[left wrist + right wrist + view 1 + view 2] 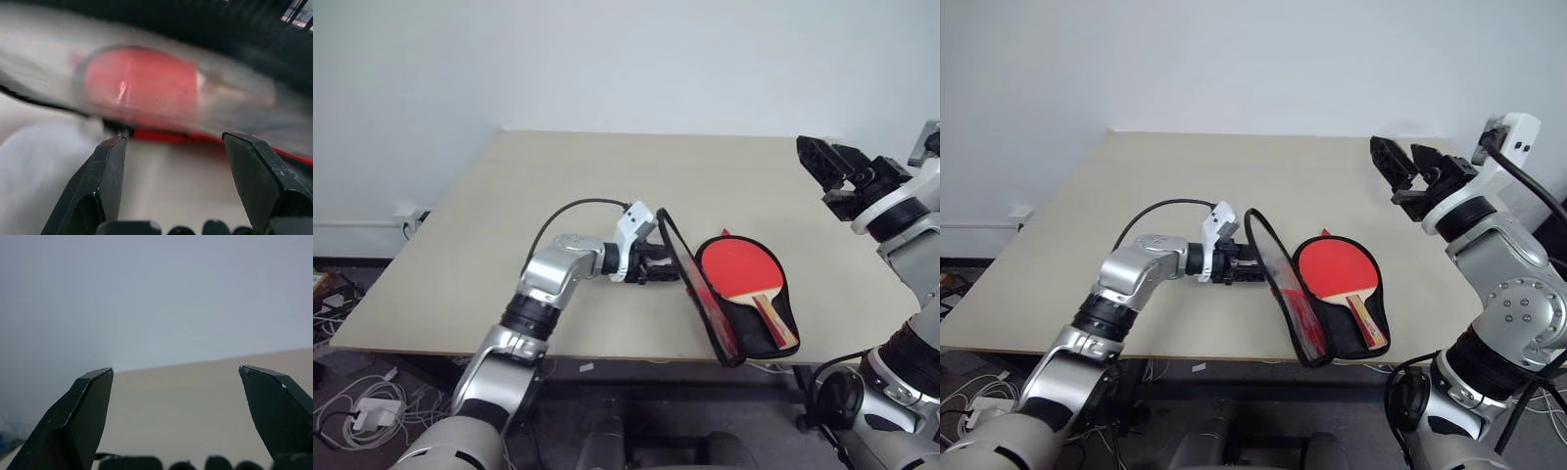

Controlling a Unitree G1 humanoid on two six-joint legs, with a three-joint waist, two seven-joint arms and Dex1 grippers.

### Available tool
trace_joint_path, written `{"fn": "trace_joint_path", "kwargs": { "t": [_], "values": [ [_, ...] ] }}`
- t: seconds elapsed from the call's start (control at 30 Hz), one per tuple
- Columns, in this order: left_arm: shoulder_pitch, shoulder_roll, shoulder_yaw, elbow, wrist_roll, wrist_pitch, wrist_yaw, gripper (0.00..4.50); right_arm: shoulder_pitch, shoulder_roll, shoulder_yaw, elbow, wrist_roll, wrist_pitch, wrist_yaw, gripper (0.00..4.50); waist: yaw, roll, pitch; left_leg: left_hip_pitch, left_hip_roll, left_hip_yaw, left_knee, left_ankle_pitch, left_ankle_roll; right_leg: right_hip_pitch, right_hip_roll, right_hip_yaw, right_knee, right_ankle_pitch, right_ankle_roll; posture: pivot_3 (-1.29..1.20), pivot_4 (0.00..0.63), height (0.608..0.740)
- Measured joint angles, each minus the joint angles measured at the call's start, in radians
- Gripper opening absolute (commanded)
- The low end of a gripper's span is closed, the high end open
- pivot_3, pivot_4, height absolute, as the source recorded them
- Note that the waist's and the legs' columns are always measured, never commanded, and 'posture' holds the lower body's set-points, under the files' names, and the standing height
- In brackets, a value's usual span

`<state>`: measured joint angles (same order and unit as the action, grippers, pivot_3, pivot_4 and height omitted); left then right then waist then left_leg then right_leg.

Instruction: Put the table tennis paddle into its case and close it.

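Paddle (736, 266) is lying inside the case (773, 323); left claw (668, 266), spread, is nudging the raised flap (697, 294) shut, right claw (1400, 166) spread, idling. Zipping's next.

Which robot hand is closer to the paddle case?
The left. The left gripper is right at the raised flap of the case, on the table's near side. The right gripper is lifted high, up and away from it, open and empty.

Case (744, 323) lid stands up at the left gripper (668, 264), walling off the paddle (739, 272); from the right, open table (607, 186).
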<state>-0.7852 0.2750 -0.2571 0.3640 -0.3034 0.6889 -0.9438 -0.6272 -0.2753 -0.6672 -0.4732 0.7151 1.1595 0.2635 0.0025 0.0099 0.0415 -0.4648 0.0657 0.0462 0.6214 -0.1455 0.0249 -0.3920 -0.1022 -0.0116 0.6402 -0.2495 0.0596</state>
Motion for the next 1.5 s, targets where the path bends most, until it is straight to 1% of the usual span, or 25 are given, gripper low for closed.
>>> {"fn": "trace_joint_path", "kwargs": {
  "t": [0.1,0.27,0.33,0.43,0.5,0.53,0.57,0.6,0.7,0.8,0.97,1.07,1.23,1.33,1.4,1.5],
  "values": [
    [-0.068,-0.094,0.002,0.125,0.026,-0.032,0.055,3.32,0.004,0.008,0.003,0.027,0.005,-0.030,-0.037,4.45,0.001,0.000,0.000,0.000,-0.001,0.000,0.001,0.000,0.000,0.000,0.000,0.000,0.000,0.000,0.000,0.00,0.000,0.740],
    [-0.129,-0.221,0.022,0.275,0.057,-0.170,0.122,3.32,0.027,0.019,0.047,0.060,-0.001,-0.078,-0.098,4.45,-0.001,0.000,0.000,0.000,-0.001,-0.001,0.002,0.000,0.000,0.000,0.000,0.000,0.000,0.000,0.000,0.00,0.000,0.740],
    [-0.151,-0.247,0.038,0.317,0.061,-0.185,0.145,3.32,0.051,0.018,0.070,0.070,-0.009,-0.097,-0.114,4.45,-0.002,0.000,0.000,0.000,-0.001,-0.001,0.001,0.000,0.000,0.000,0.000,0.000,0.000,0.000,0.000,0.00,0.000,0.740],
    [-0.161,-0.253,0.039,0.344,0.083,-0.177,0.158,3.32,0.075,0.018,0.103,0.073,-0.010,-0.117,-0.129,4.45,-0.007,0.001,0.000,0.000,-0.001,-0.002,0.001,0.000,0.000,0.000,0.000,0.000,0.000,0.000,0.000,0.00,0.000,0.740],
    [-0.153,-0.246,0.039,0.326,0.085,-0.132,0.145,3.69,0.092,0.018,0.127,0.075,-0.011,-0.132,-0.136,4.50,-0.007,0.001,0.000,0.000,-0.001,-0.002,0.001,0.000,0.000,0.000,0.000,0.000,0.000,0.000,0.000,0.00,0.000,0.740],
    [-0.127,-0.229,0.038,0.274,0.084,-0.106,0.130,3.90,0.098,0.018,0.143,0.082,-0.012,-0.142,-0.139,4.50,-0.011,0.001,0.000,0.000,-0.001,-0.001,0.001,0.000,0.000,0.000,0.000,0.001,0.000,0.000,0.000,0.00,0.000,0.740],
    [-0.107,-0.214,0.037,0.234,0.084,-0.084,0.121,4.24,0.103,0.018,0.149,0.089,-0.012,-0.151,-0.140,4.50,-0.016,0.001,0.000,0.000,-0.001,-0.002,0.001,0.000,0.000,0.000,0.000,0.001,0.000,0.001,-0.002,0.00,0.000,0.740],
    [-0.088,-0.195,0.037,0.190,0.080,-0.044,0.114,4.46,0.113,0.017,0.155,0.094,-0.012,-0.159,-0.142,4.50,-0.020,0.001,0.000,0.000,-0.001,-0.002,0.001,0.000,0.000,0.000,0.000,0.001,0.000,0.001,-0.003,0.00,0.000,0.740],
    [-0.048,-0.148,0.047,0.064,0.032,0.140,0.100,4.46,0.138,0.016,0.163,0.118,-0.014,-0.178,-0.159,4.50,-0.025,0.001,0.000,0.000,-0.001,-0.002,0.001,0.000,0.000,0.001,0.000,0.001,0.000,0.002,-0.003,0.00,0.000,0.740],
    [-0.040,-0.142,0.056,-0.027,-0.024,0.365,0.121,4.46,0.141,0.007,0.182,0.132,-0.024,-0.196,-0.170,4.50,-0.024,0.001,0.000,0.000,-0.001,-0.003,0.002,0.000,0.000,0.001,0.000,0.000,0.000,0.001,-0.002,0.00,0.000,0.740],
    [-0.015,-0.190,0.113,-0.107,-0.099,0.617,0.194,4.46,0.147,0.004,0.192,0.150,-0.029,-0.212,-0.179,4.50,-0.027,0.001,0.000,0.000,-0.001,-0.003,0.002,0.000,0.000,0.001,0.000,0.000,0.000,-0.001,0.001,0.00,0.000,0.740],
    [-0.014,-0.240,0.165,-0.112,-0.127,0.749,0.253,4.46,0.147,0.004,0.191,0.159,-0.027,-0.213,-0.186,4.50,-0.027,0.001,0.000,0.000,-0.001,-0.004,0.002,0.000,0.001,0.001,0.001,0.000,0.000,-0.001,0.002,0.00,0.000,0.740],
    [-0.014,-0.323,0.247,-0.077,-0.134,0.843,0.355,4.46,0.147,0.004,0.192,0.176,-0.023,-0.214,-0.198,4.50,-0.026,0.001,0.001,0.000,-0.001,-0.004,0.002,0.000,0.001,0.001,0.000,0.000,0.000,-0.001,0.002,0.00,0.000,0.740],
    [-0.018,-0.366,0.319,-0.029,-0.128,0.842,0.428,4.46,0.147,0.004,0.191,0.180,-0.017,-0.215,-0.203,4.50,-0.026,0.001,0.001,0.000,-0.001,-0.004,0.002,0.000,0.000,0.001,0.000,0.000,0.000,-0.001,0.002,0.00,0.000,0.740],
    [-0.031,-0.391,0.375,0.040,-0.122,0.835,0.478,4.46,0.147,0.004,0.192,0.186,-0.016,-0.217,-0.207,4.50,-0.026,0.001,0.001,0.000,-0.002,-0.004,0.002,0.000,0.000,0.001,0.000,0.000,0.000,-0.001,0.002,0.00,0.000,0.740],
    [-0.063,-0.406,0.461,0.122,-0.120,0.825,0.541,4.46,0.148,0.004,0.194,0.187,-0.015,-0.221,-0.215,4.50,-0.026,0.001,0.001,0.000,-0.002,-0.004,0.002,0.000,0.000,0.001,0.000,0.000,0.000,-0.001,0.002,0.00,0.000,0.740]
  ]
}}
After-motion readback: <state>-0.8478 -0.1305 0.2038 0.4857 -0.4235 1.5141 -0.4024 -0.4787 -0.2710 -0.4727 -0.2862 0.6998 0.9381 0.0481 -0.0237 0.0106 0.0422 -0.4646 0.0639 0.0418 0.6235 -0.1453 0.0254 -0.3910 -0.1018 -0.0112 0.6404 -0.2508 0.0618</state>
